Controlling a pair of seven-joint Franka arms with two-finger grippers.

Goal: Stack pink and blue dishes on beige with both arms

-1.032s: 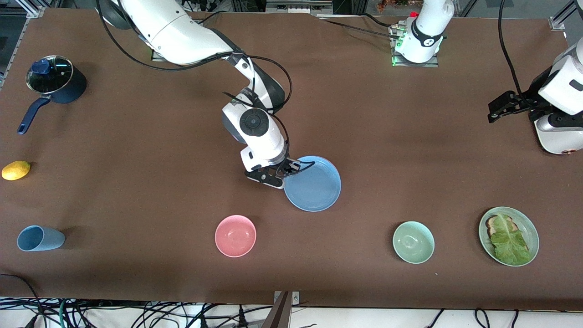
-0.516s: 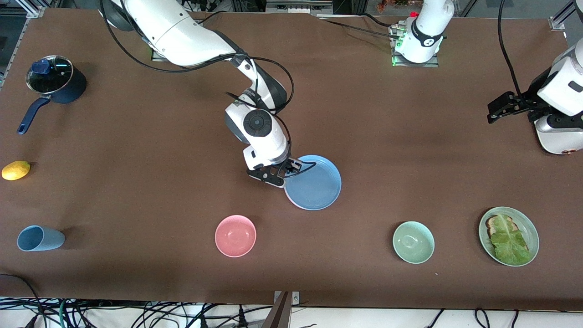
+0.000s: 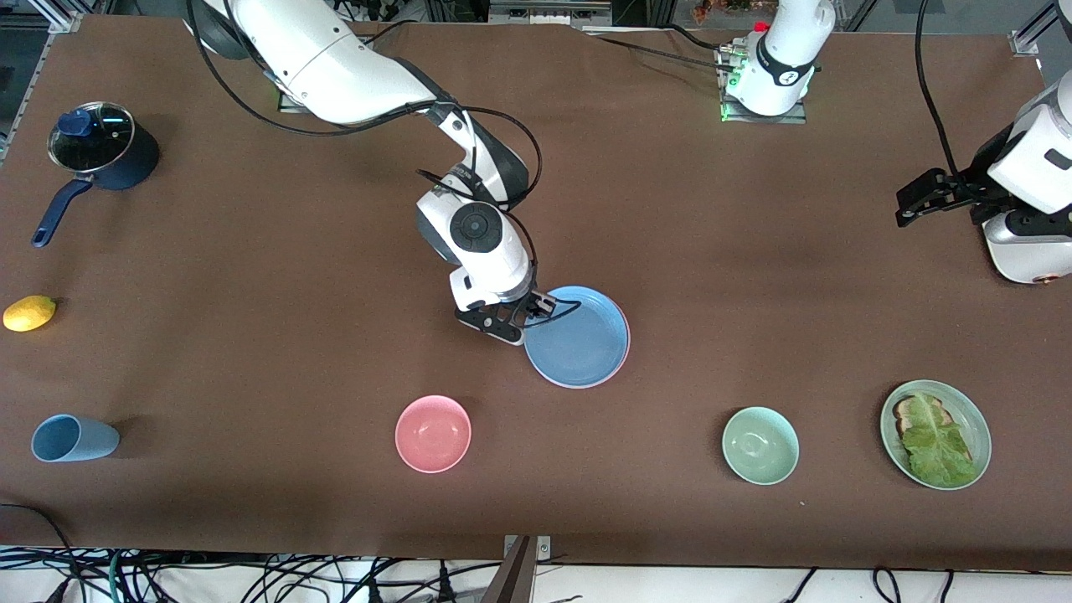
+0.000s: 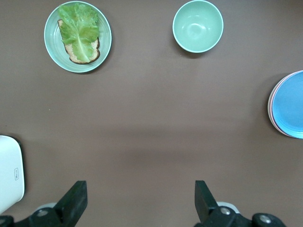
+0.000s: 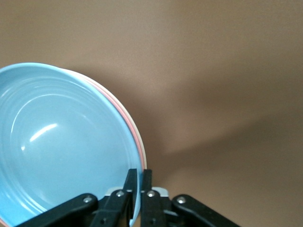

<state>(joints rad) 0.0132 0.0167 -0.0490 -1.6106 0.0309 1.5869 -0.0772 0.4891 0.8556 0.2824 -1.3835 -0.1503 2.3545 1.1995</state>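
Observation:
The blue dish [image 3: 578, 339] lies on top of the pink dish [image 3: 625, 356] in the middle of the table; only a thin pink edge shows under it. In the right wrist view a cream strip of the beige plate [image 5: 143, 150] shows beneath the pink rim [image 5: 119, 109]. My right gripper [image 3: 529, 314] is shut on the blue dish's rim [image 5: 71, 142], at the side toward the right arm's end, one finger inside the rim and one outside [image 5: 136, 178]. My left gripper [image 3: 909, 201] waits open and empty [image 4: 139, 201] above bare table at the left arm's end.
Nearer the front camera stand a pink bowl [image 3: 433, 433], a pale green bowl [image 3: 760, 445] and a green plate [image 3: 980, 423] with toast and lettuce. A blue cup [image 3: 71, 438], a lemon [image 3: 29, 312] and a lidded dark pot [image 3: 100, 151] sit at the right arm's end.
My right gripper and the blue dish have shifted slightly toward the left arm's end, and the dish has settled flatter, so a pink edge now shows beneath it. The left arm has not moved.

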